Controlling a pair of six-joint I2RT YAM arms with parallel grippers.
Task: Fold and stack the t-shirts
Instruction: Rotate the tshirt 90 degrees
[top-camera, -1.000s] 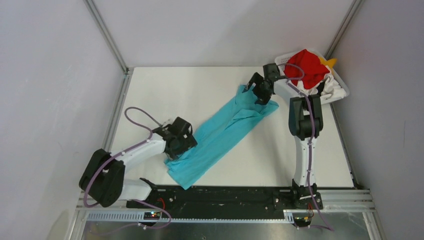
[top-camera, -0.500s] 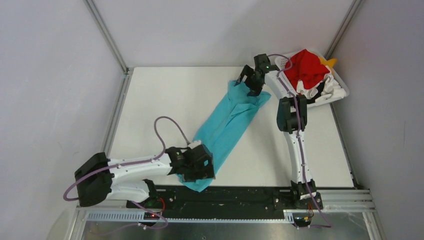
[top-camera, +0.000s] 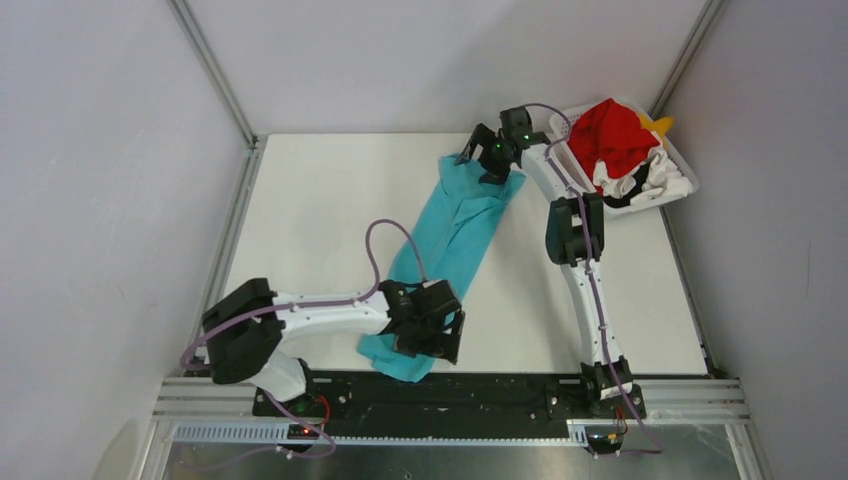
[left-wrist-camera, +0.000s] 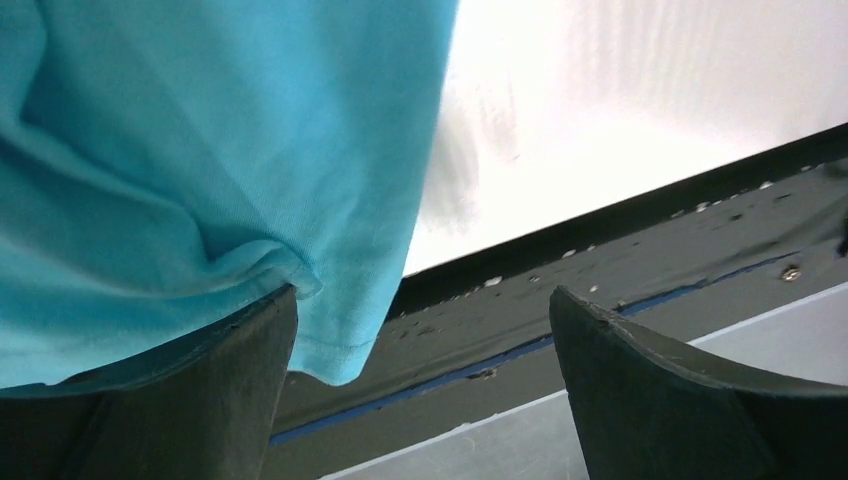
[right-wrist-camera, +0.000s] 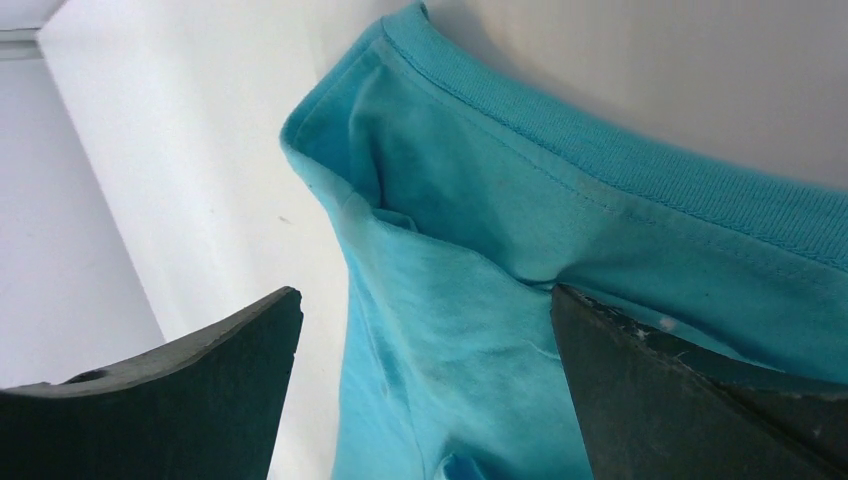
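**Left gripper (top-camera: 432, 335) and right gripper (top-camera: 487, 160) both spread wide on the teal t-shirt (top-camera: 455, 230)**

We see the left gripper low over the near end of the shirt, close to the table's front edge, its fingers apart. In its wrist view the hem drapes onto one finger (left-wrist-camera: 200, 380), while the other stands clear above the black rail (left-wrist-camera: 650, 250). The right gripper sits at the far end with its fingers parted as well. A fold of the shirt lies between them, and the cloth touches one finger (right-wrist-camera: 680, 390).

The shirt lies as a long narrow strip on the white table (top-camera: 330, 200), running from the near edge up and rightward.

At the far right corner stands a white plastic basket (top-camera: 684, 168). In it we find a red t-shirt (top-camera: 610, 135) heaped on top. A yellow-orange one (top-camera: 660, 125) peeks out behind it, and a white-and-black one (top-camera: 650, 180) is bunched toward the near rim.
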